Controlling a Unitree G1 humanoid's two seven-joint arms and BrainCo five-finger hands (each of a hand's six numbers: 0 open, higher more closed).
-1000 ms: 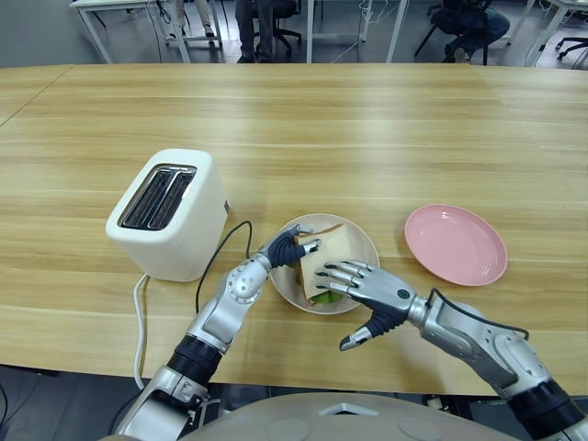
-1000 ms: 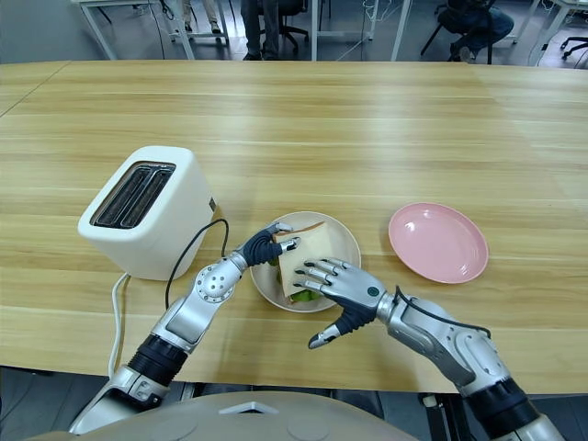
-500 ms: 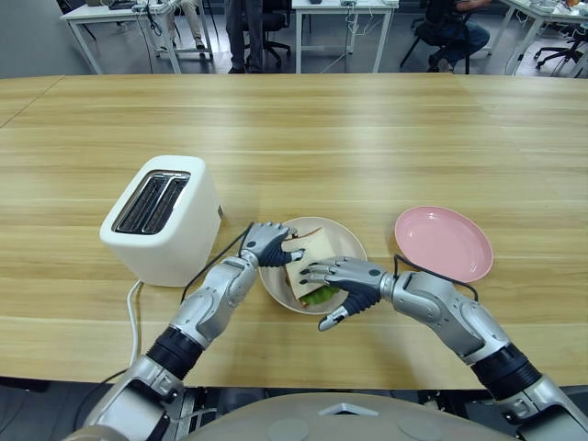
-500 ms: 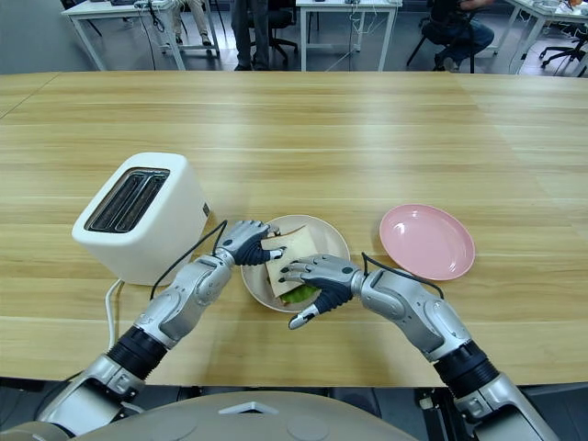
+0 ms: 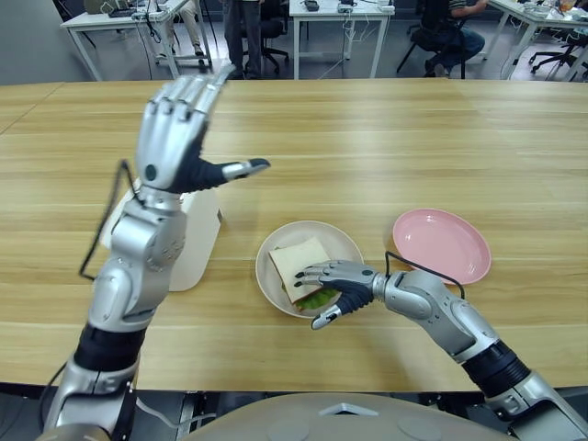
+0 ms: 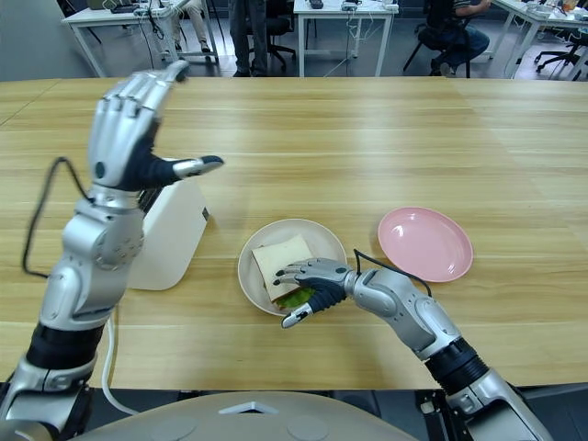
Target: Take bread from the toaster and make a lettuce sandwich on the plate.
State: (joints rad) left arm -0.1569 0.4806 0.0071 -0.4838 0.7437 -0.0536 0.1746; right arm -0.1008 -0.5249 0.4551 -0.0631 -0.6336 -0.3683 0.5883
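Note:
A slice of bread point(image 5: 296, 265) lies on green lettuce point(image 5: 321, 299) in the beige plate point(image 5: 340, 239) near the table's front. My right hand point(image 5: 338, 283) rests on the sandwich's near right corner, fingers spread flat over bread and lettuce, holding nothing. My left hand point(image 5: 176, 133) is raised high above the table, palm forward, fingers straight and open, empty. It stands in front of the white toaster point(image 5: 197, 241), hiding most of it, including the slots.
An empty pink plate point(image 5: 441, 243) sits to the right of the beige plate. My left wrist's black cable point(image 6: 37, 216) loops out at the left beside my forearm. Bare wooden table stretches behind. Desks and chairs stand in the room beyond.
My left hand has let go of the bread edge and risen high above the toaster, fingers now straight. My right hand stays on the sandwich. The camera view has shifted slightly.

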